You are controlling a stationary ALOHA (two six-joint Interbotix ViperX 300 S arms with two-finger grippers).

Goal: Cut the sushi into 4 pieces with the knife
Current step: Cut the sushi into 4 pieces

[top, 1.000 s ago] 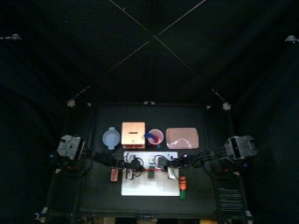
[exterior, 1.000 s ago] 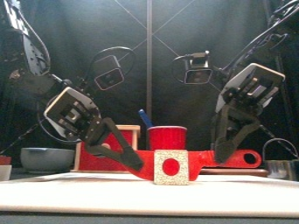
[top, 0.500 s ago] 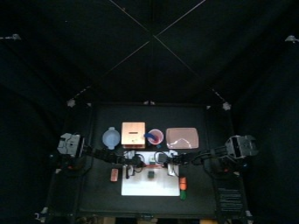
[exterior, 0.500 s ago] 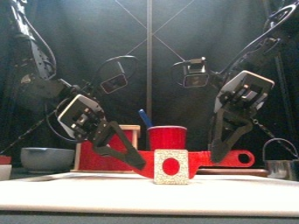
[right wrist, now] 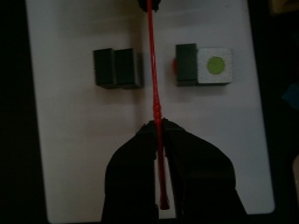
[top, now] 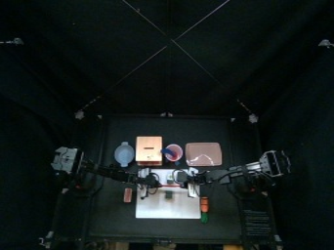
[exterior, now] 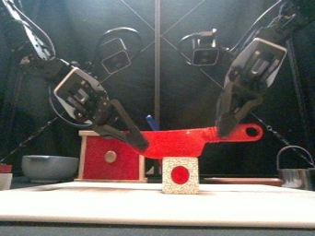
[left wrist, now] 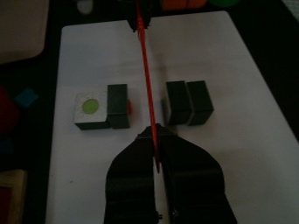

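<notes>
The left gripper (left wrist: 156, 140) and right gripper (right wrist: 158, 136) each pinch an end of the red knife (exterior: 191, 139) above the sushi roll (left wrist: 187, 101), four slices on the white cutting board (left wrist: 222, 79). A crooked push could shove a slice away.

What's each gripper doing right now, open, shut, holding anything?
Left gripper: shut on the red knife.
Right gripper: shut on the same knife.
</notes>
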